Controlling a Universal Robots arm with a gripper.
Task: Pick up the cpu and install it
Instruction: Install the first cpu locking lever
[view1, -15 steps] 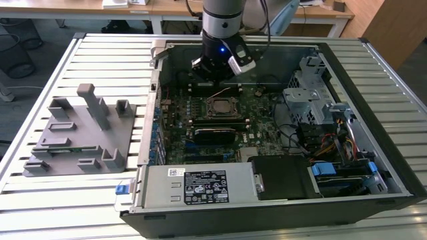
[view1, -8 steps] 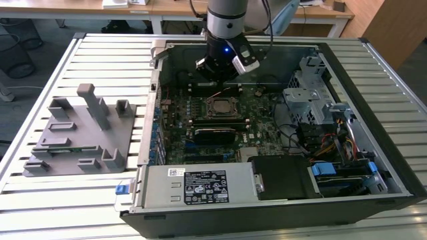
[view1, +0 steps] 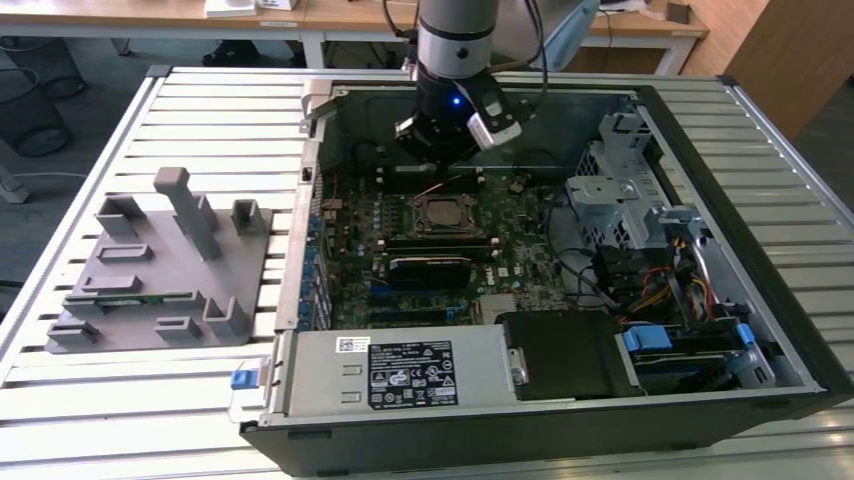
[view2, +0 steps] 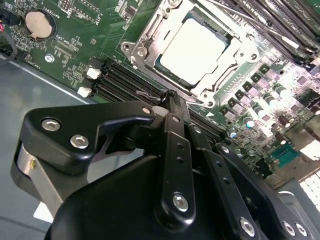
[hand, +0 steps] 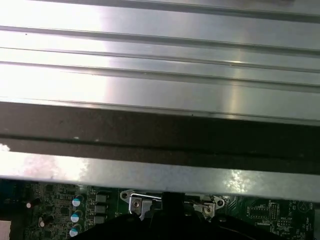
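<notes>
One chip, pale and square, already lying in its socket on the green board. Hovering just behind it inside the open computer case, the gripper, fingers drawn together on nothing. Seemingly placed, not yet latched. Little room: memory slots alongside, case wall close behind.

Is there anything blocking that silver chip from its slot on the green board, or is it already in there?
Nothing visible blocks it. In the second wrist view the cpu already lies inside the socket frame on the motherboard, with no object between them. The gripper sits above the memory slots beside the socket, apart from the chip.
</notes>
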